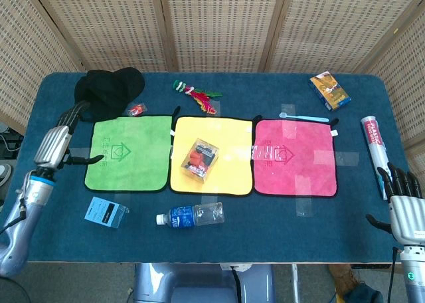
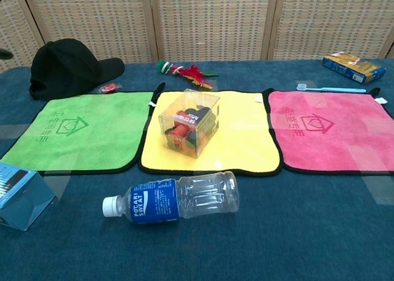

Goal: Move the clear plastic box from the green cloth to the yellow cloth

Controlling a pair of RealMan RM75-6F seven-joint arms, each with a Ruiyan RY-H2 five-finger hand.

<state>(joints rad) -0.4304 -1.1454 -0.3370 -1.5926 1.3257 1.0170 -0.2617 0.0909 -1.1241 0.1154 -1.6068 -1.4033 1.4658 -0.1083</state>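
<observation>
The clear plastic box (image 1: 200, 158) (image 2: 189, 122), with red and black items inside, sits alone on the yellow cloth (image 1: 229, 177) (image 2: 246, 139). The green cloth (image 1: 126, 153) (image 2: 80, 130) to its left is bare. My left hand (image 1: 58, 138) hovers over the table's left edge, beyond the green cloth, its fingers spread and holding nothing. My right hand (image 1: 404, 206) is at the table's front right corner, fingers apart and empty. The chest view shows only two dark fingertips at its upper left edge.
A pink cloth (image 1: 295, 155) lies right of the yellow one. A water bottle (image 1: 191, 215) and a blue box (image 1: 105, 212) lie near the front edge. A black cap (image 1: 106, 90), a feathered toy (image 1: 196, 94), a snack box (image 1: 329, 90), a toothbrush (image 1: 304, 117) and a roll (image 1: 376, 153) lie further out.
</observation>
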